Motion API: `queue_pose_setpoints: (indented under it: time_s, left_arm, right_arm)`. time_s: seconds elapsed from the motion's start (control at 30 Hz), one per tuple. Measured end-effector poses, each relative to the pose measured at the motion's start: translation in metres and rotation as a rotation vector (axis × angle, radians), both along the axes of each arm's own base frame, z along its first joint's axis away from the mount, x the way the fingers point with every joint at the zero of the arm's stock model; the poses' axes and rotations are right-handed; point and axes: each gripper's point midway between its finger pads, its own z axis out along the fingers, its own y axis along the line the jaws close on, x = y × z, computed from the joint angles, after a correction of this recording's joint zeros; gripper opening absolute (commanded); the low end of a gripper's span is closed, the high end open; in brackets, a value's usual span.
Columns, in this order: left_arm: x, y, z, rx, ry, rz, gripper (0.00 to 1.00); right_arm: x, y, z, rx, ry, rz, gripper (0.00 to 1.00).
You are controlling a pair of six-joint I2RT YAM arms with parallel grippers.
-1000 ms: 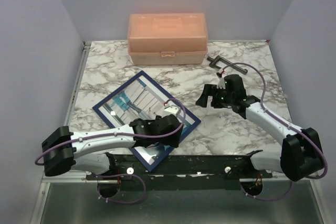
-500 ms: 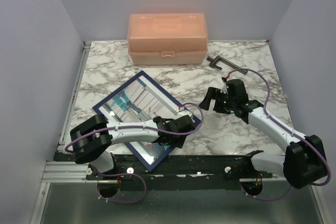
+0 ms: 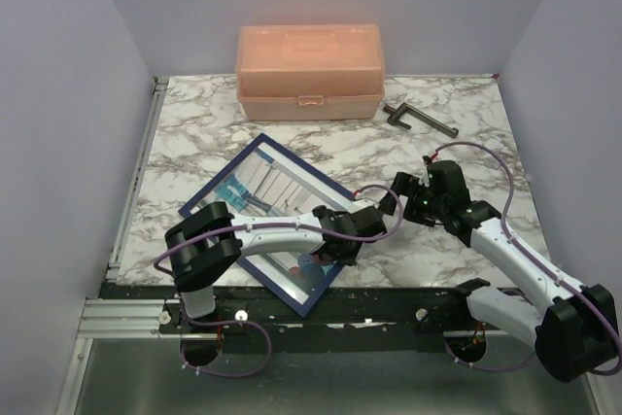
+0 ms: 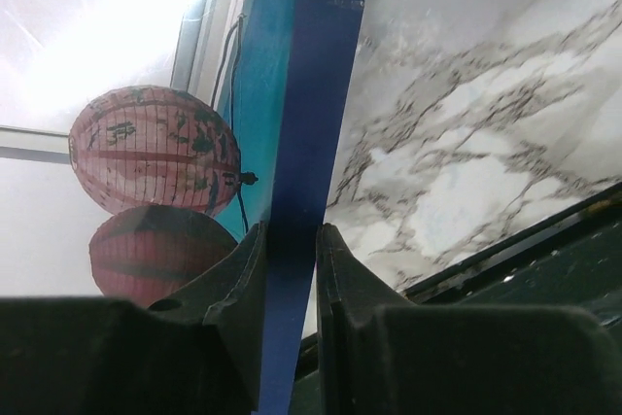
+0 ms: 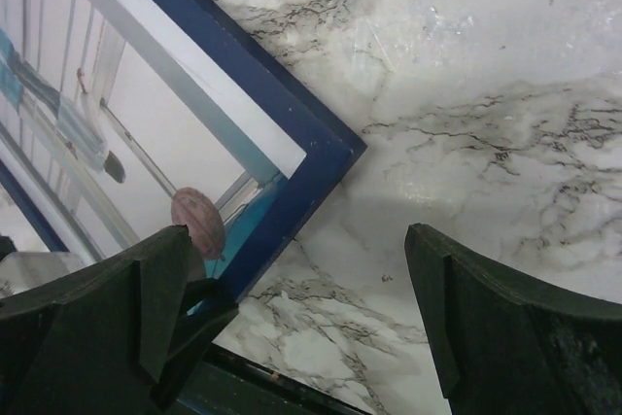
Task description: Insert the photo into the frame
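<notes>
Head count: one frame [image 4: 319, 94], one photo [image 3: 262, 187], one peach box [image 3: 309, 70] at the back, one dark clamp-looking tool [image 3: 420, 120] off to the back right, and two grippers, all on one marble table [image 3: 466, 143].

The frame lies flat and turned diagonally, left of centre, with its near corner reaching the dark strip along the front edge. The photo shows inside the navy border. Two reddish balloons [image 4: 155, 162] are visible on the print from the left wrist cam.

The left gripper [image 4: 290, 232] is pinched down narrow on the frame's navy right-hand edge, with one finger on each side of the bar, both touching it.

The right gripper [image 5: 299, 235] is spread wide and holds nothing. It hangs over bare marble just beside the frame's right corner, close to the left gripper.
</notes>
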Motion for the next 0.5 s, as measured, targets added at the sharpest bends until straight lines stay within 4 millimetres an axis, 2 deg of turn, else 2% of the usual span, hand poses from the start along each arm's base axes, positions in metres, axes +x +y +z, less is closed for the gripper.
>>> queue_pose_setpoints:
  time_s: [0.13,0.3,0.37,0.43,0.5]
  left_arm:
    - [0.014,-0.016,0.005,0.007,0.000,0.021,0.02]
    - [0.049,-0.043,0.019,-0.054,0.002,0.078,0.10]
    - [0.062,-0.049,0.022,-0.086,0.008,0.100,0.25]
    - [0.073,-0.051,0.024,-0.121,0.017,0.124,0.48]
    - [0.080,-0.051,0.024,-0.141,0.028,0.139,0.65]
  right_arm:
    - [-0.007,-0.006,0.008,0.021,-0.021,-0.056,1.00]
    - [-0.012,-0.011,0.006,0.020,0.017,-0.102,1.00]
    - [-0.015,-0.012,0.002,0.016,0.042,-0.109,1.00]
    - [-0.017,-0.012,-0.003,0.011,0.069,-0.114,1.00]
    - [-0.020,-0.012,-0.010,0.002,0.098,-0.112,1.00]
